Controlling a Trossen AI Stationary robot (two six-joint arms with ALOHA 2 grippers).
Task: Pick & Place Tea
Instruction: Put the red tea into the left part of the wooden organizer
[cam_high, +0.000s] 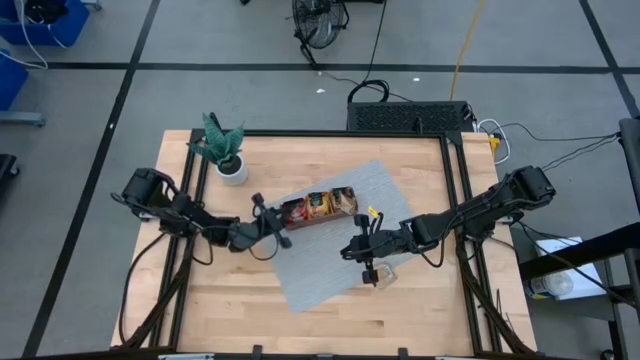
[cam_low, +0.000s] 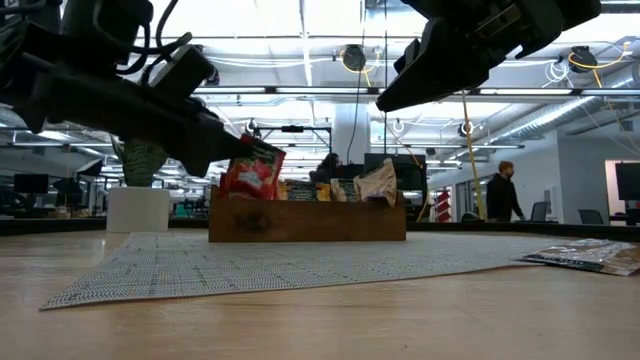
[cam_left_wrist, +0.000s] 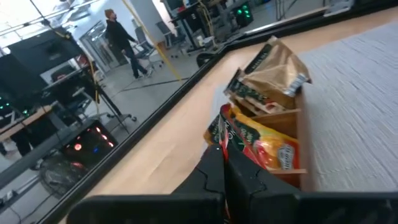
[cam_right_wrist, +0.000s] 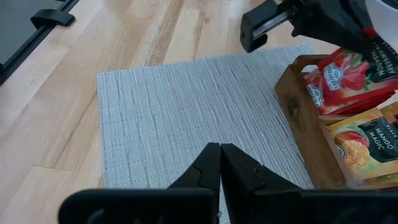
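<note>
Closed right gripper (cam_right_wrist: 220, 163) hovers empty; left gripper (cam_left_wrist: 224, 163) pinches a light, floppy red foil tea sachet (cam_low: 252, 168) by its edge over the brown wooden tray (cam_low: 300, 220).

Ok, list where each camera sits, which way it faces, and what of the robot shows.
High: overhead, straight down; both arms, grey mat, wooden tray.
Low: table height, level across; arms above.
Left wrist: behind the shut left gripper, at the tray's red sachets.
Right wrist: above the mat; shut right gripper.
All four views share the tray.
</note>
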